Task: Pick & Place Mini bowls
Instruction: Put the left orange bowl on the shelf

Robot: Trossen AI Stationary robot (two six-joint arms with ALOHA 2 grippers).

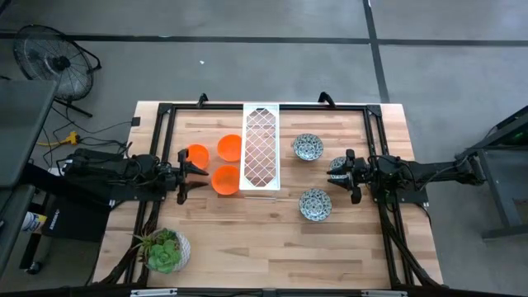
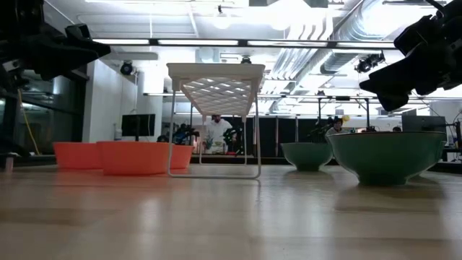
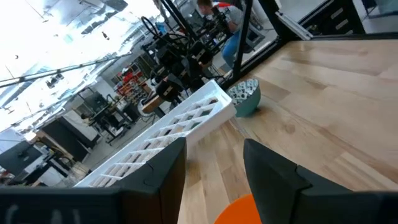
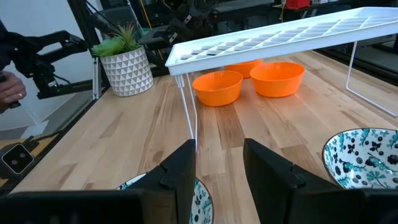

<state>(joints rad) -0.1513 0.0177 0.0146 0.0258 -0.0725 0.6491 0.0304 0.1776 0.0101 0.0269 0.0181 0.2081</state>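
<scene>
Three orange bowls [image 1: 229,148] [image 4: 217,87] stand on the table left of a white wire rack [image 1: 261,148]. Three patterned bowls stand right of it: [image 1: 308,148], [image 1: 315,205], and one [image 1: 340,169] under my right gripper. My left gripper [image 1: 200,171] [image 3: 214,146] is open and hovers beside the orange bowls; the rim of one [image 3: 239,211] shows between its fingers. My right gripper [image 1: 334,172] [image 4: 217,149] is open above a patterned bowl [image 4: 199,196]. In the low view both arms hang well above the table.
A potted green plant [image 1: 165,250] [image 4: 127,62] stands at the table's near left corner. The rack stands on thin wire legs [image 2: 214,130] in the middle. Black frame rails run along the table's edges. A person's hand [image 4: 9,87] shows beyond the table's near edge.
</scene>
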